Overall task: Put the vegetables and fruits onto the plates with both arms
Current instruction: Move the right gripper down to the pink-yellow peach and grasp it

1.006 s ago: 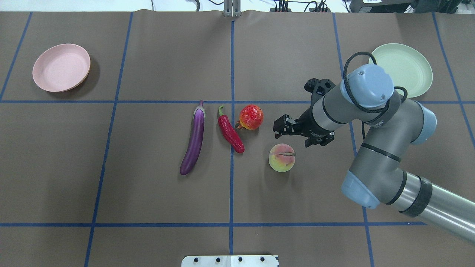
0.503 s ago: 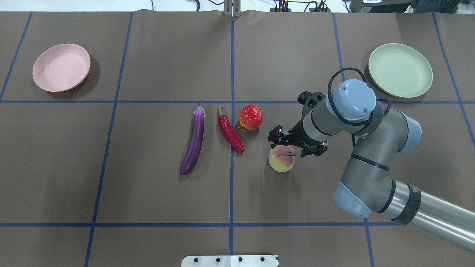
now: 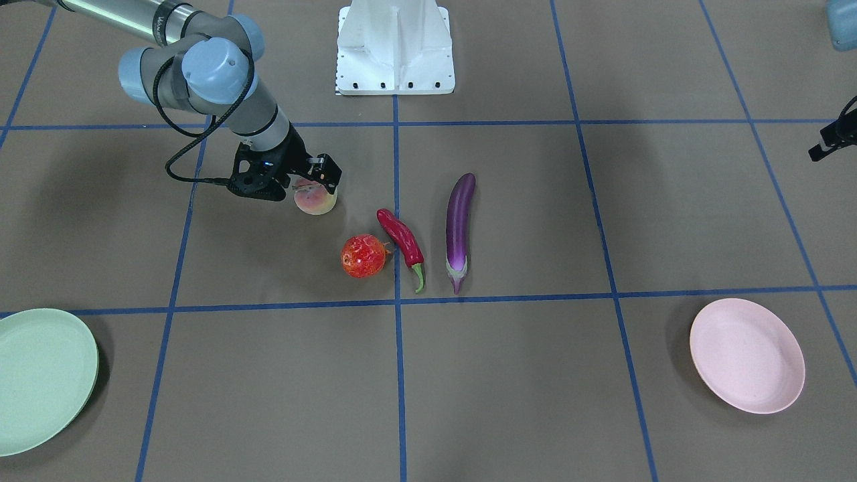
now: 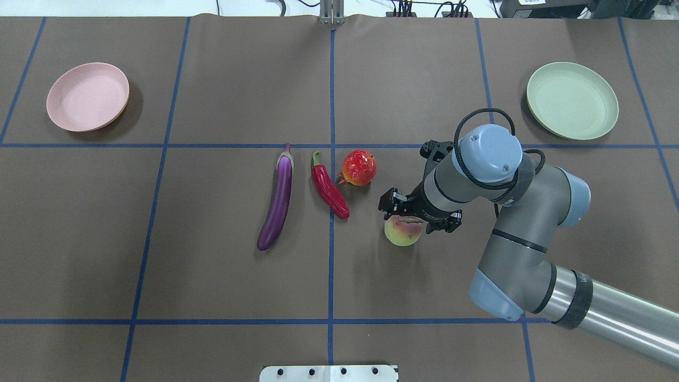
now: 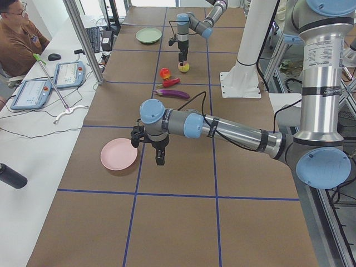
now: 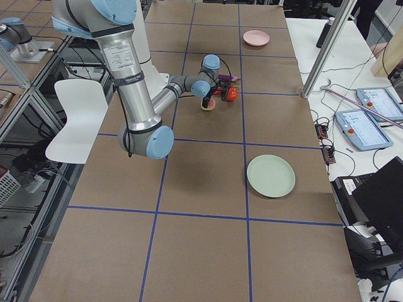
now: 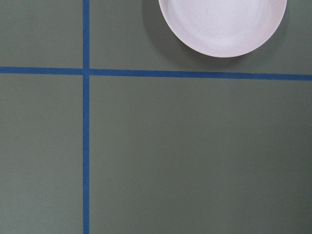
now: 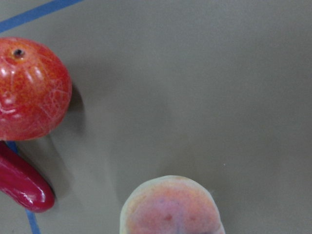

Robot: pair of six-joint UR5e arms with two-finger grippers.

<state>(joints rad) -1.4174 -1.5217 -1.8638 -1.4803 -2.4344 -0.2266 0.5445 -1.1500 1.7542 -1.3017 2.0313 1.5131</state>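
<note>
Overhead exterior view, and the right gripper (image 4: pixel 406 213) hangs right over the peach (image 4: pixel 402 234), covering its far edge, jaws spread and nothing in them. The peach sits on the table, not yet gripped. The red fruit (image 4: pixel 359 167) lies near the peach, farther out and toward the robot's left. The chili (image 4: pixel 329 191) is beyond that on the same side, and the eggplant (image 4: pixel 278 199) is further from the peach again. The green plate (image 4: pixel 573 101) waits well away from the peach, out and to the right. The pink plate (image 4: pixel 87 96) is far off to the peach's left.

This looks like the approach to a grasp on the peach. In the right wrist view the peach shows at the bottom edge, roughly central side to side, so the line-up across it seems fair. The fingers should drop past the widest part before closing. Pinch too high on a round fruit and it may squirt out and roll toward the red fruit. It calls for a soft, even squeeze, a straight lift, and only then the swing to the green plate.

The left gripper (image 5: pixel 159 158) hovers well apart from the peach, beside the pink plate. It is open.
</note>
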